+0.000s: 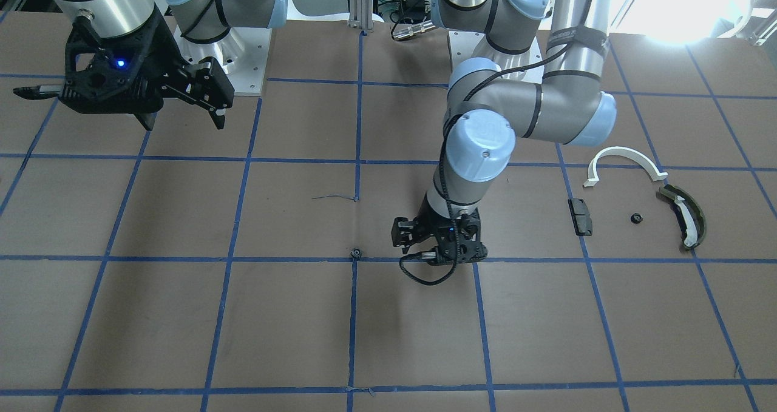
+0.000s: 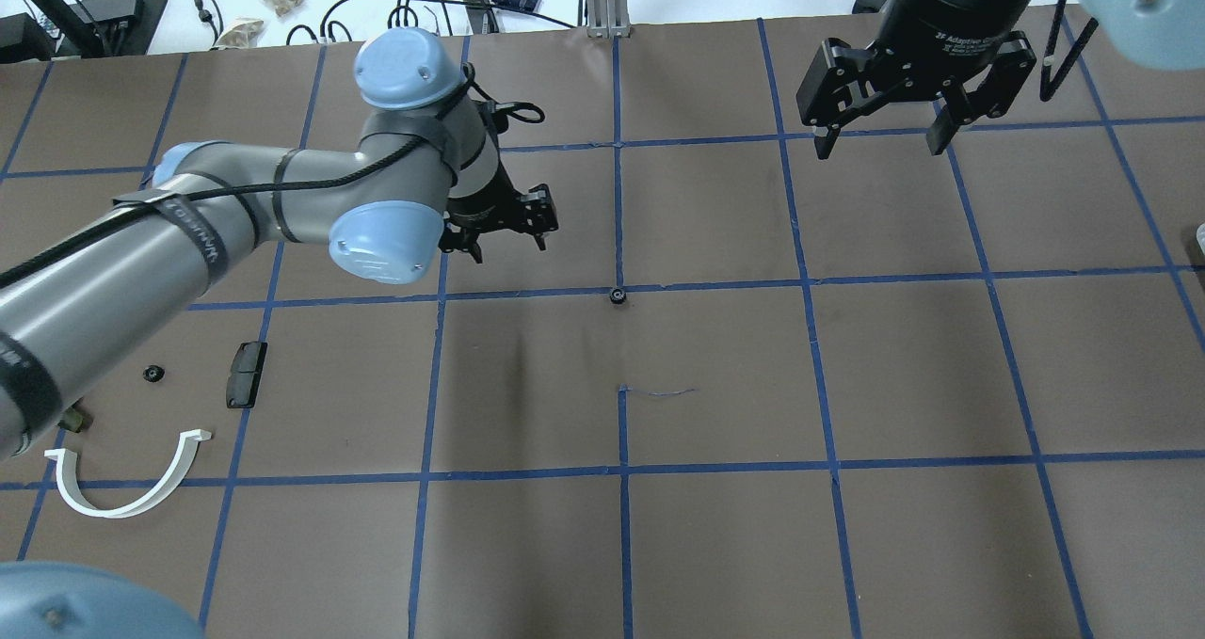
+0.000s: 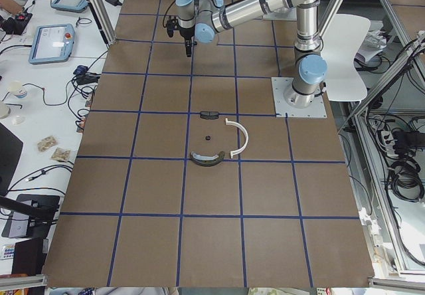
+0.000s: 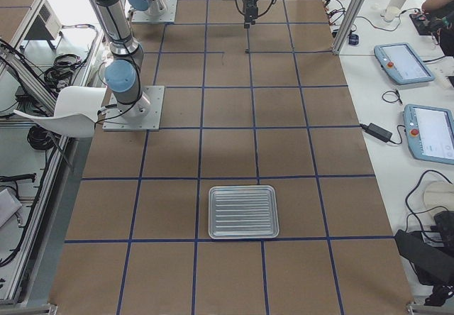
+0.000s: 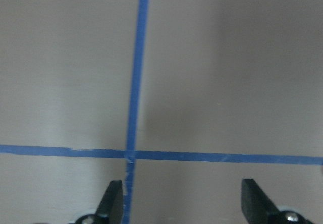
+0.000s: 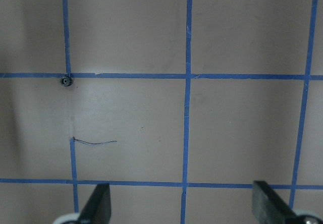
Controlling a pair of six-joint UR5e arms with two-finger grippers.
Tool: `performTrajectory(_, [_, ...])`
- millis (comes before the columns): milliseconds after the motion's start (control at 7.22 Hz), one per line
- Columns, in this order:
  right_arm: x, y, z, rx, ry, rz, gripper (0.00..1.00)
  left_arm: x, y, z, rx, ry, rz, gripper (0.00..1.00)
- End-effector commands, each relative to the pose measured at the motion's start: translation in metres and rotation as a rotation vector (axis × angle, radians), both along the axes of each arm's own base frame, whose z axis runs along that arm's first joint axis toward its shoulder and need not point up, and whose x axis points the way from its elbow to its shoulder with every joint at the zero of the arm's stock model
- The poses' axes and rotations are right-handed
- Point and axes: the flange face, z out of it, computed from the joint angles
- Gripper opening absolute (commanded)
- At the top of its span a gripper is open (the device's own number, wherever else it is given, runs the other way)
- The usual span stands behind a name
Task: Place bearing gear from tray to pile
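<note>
The bearing gear [image 1: 356, 253] is lying on the brown table [image 1: 182, 327], right on a crossing of blue tape lines near the middle; nothing is touching it. The left gripper [image 5: 184, 204] is hanging low near the gear, to one side of it; its fingers [image 5: 252, 199] are standing apart, with only tabletop and tape showing between them. The right gripper [image 2: 880, 140] is hanging higher, well apart from the gear on the other side; its fingers [image 6: 98, 204] are spread wide and are gripping nothing. The pile [image 1: 636, 218] is sitting well apart from the gear on the robot's left side of the table; a white half-ring arc [image 1: 625, 157], a small black rectangular block [image 1: 580, 216], a dark olive curved piece with a white strip [image 1: 686, 216] and a small black round part [image 2: 153, 373] are lying loose there. The ribbed metal tray [image 4: 243, 211] is resting toward the table's end on the robot's right, well apart from the gear.
</note>
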Motion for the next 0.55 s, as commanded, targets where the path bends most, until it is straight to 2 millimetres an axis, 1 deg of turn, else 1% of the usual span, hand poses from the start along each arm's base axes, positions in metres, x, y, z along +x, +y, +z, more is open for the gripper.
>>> performTrajectory(0, [-0.001,0.001,-0.001,0.000,0.002,0.001,1.00,-0.072,0.009,-0.036,0.010,0.001,-0.004,0.82])
performTrajectory(139, [-0.001,0.002,0.000,0.000,0.002,-0.001,1.00,-0.082,0.012,-0.042,0.014,0.003,-0.016,0.83])
performTrajectory(277, [-0.001,0.001,-0.001,0.000,-0.001,-0.001,1.00,-0.088,0.014,-0.047,0.021,0.004,-0.021,0.82])
performTrajectory(416, [-0.001,0.001,-0.001,0.000,0.001,0.001,1.00,-0.093,0.018,-0.047,0.020,0.000,-0.032,0.79])
